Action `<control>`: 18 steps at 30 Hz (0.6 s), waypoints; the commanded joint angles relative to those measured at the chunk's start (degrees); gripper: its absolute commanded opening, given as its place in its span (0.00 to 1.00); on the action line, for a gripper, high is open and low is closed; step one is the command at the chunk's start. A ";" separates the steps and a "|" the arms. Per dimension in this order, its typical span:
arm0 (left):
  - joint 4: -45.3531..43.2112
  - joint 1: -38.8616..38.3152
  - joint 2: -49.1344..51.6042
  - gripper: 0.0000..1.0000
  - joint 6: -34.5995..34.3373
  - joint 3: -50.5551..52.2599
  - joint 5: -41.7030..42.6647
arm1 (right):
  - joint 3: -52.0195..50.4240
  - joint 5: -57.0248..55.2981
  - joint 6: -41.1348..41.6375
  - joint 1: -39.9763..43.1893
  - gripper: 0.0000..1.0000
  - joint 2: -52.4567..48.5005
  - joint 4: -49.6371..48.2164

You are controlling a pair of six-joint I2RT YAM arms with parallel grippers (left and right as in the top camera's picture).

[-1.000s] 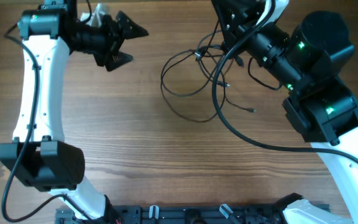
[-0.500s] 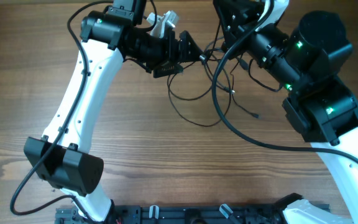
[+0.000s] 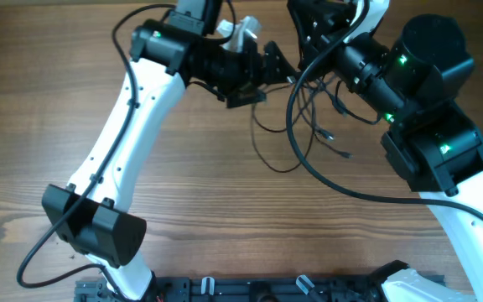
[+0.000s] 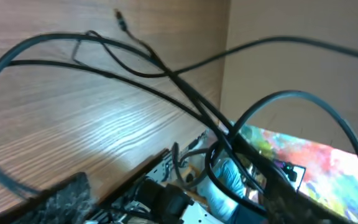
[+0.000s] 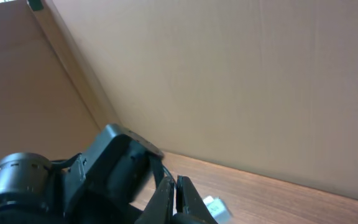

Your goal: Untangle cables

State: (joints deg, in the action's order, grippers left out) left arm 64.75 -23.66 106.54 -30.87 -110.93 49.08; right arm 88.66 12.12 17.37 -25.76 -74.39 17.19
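Jaws of left gripper (image 3: 277, 71) wide open, cables (image 3: 309, 113) just ahead, nothing pinched. Cables lie far centre; judged thin, limp, light. Take 1 free end (image 3: 343, 154), away from the crossings. Right gripper (image 5: 174, 190) jaws pressed together, hold unseen. Left wrist shows strand crossings close; overhead alone shows the whole tangle.

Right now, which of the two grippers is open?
The left gripper: its wrist view shows its fingers wide apart, with the black cables crossing the gap. The right gripper has its fingers pressed together.
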 commanded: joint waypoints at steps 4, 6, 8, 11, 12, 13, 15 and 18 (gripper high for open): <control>-1.57 -2.62 3.56 0.04 1.90 0.52 -0.35 | 0.28 1.64 0.79 -0.04 0.06 1.40 -0.44; -1.57 -2.93 4.28 0.04 4.57 1.25 -0.55 | 0.28 1.62 0.63 -0.04 0.05 1.77 -0.42; -0.83 -2.97 4.37 0.04 8.13 3.23 -1.81 | 0.26 1.60 0.61 -0.04 0.06 2.25 -0.42; 2.82 -2.05 4.37 0.04 9.55 6.29 -11.96 | 0.26 1.40 -0.87 -0.04 0.06 2.93 0.04; 4.70 -0.92 4.37 0.04 10.36 6.95 -16.09 | 0.26 1.18 -0.90 -0.04 0.06 3.04 0.57; 5.88 0.24 4.37 0.04 12.04 6.95 -17.40 | 0.28 1.18 -0.92 -0.04 0.06 3.04 1.11; 6.45 2.10 4.20 0.04 14.10 6.95 -17.88 | 0.26 1.20 -1.42 -0.04 0.08 2.99 2.05; 5.14 3.96 4.13 0.09 23.89 6.95 -17.66 | 0.26 1.25 -3.48 -0.04 0.58 2.99 3.04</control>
State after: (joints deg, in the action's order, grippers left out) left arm 70.91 -21.50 110.52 -18.11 -104.38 33.74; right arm 88.66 13.04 16.36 -25.76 -72.42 20.21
